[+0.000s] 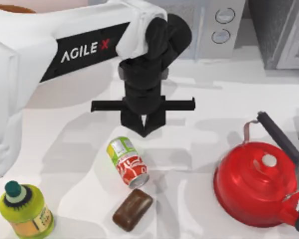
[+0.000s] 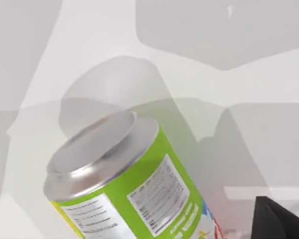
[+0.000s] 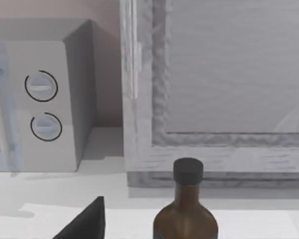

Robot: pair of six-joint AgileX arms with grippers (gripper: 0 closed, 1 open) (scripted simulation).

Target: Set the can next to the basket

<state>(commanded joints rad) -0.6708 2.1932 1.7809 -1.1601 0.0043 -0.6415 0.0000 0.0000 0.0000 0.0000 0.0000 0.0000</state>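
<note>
Red-and-green can (image 1: 127, 162) lies just below the left gripper (image 1: 144, 130), whose fingertips nearly meet, holding nothing. Brown bar (image 1: 133, 209) sits beyond it; kettle (image 1: 256, 186) and green bottle (image 1: 25, 209) flank.

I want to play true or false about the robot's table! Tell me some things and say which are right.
1. The can is lying on its side. True.
2. The left pincer is holding the can. False: it hangs just above it, apart from it.
3. A brown block lies beside the can's silver end. True.
4. The kettle is blue. False: it is red.
5. The green bottle stands at the table's right. False: it stands at the left.
</note>
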